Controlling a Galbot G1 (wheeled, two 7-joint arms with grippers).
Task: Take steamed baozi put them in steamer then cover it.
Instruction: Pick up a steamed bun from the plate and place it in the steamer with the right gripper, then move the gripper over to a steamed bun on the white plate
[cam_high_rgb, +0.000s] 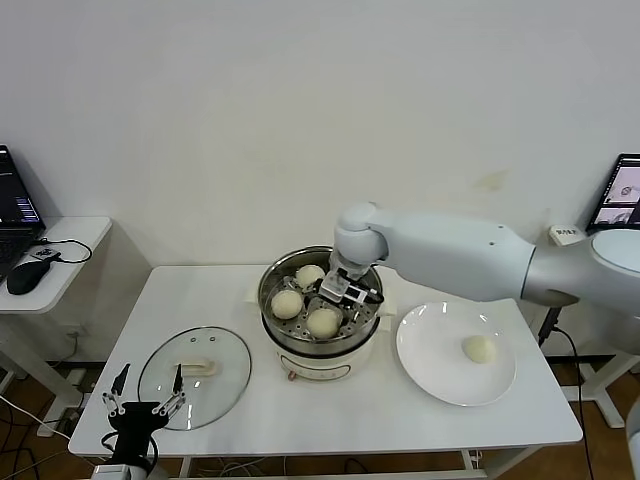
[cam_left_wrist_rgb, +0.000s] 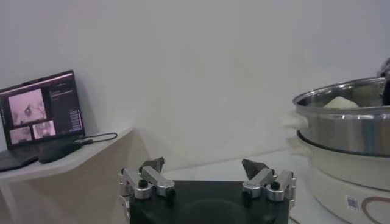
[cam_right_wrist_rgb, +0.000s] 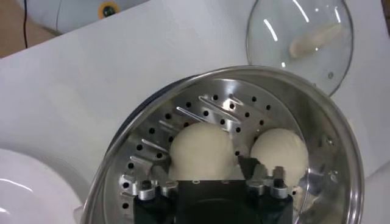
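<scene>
The steamer (cam_high_rgb: 300, 352) stands mid-table with three steamed baozi on its perforated tray (cam_high_rgb: 309, 275) (cam_high_rgb: 287, 304) (cam_high_rgb: 323, 322). My right gripper (cam_high_rgb: 345, 290) is down inside the pot. In the right wrist view its jaws (cam_right_wrist_rgb: 204, 167) stand open around one bun (cam_right_wrist_rgb: 201, 146) resting on the tray, with another bun (cam_right_wrist_rgb: 280, 152) beside it. A fourth bun (cam_high_rgb: 479, 348) lies on the white plate (cam_high_rgb: 430, 350). The glass cover (cam_high_rgb: 195, 377) lies flat on the table to the steamer's left. My left gripper (cam_high_rgb: 140, 400) is open and empty, held well above the table by its front-left corner.
A side table (cam_high_rgb: 60, 250) with a laptop and mouse stands at the left, also visible in the left wrist view (cam_left_wrist_rgb: 42, 115). A second screen (cam_high_rgb: 622, 190) is at the far right. The steamer wall (cam_left_wrist_rgb: 347, 122) is to the side of my left gripper (cam_left_wrist_rgb: 204, 165).
</scene>
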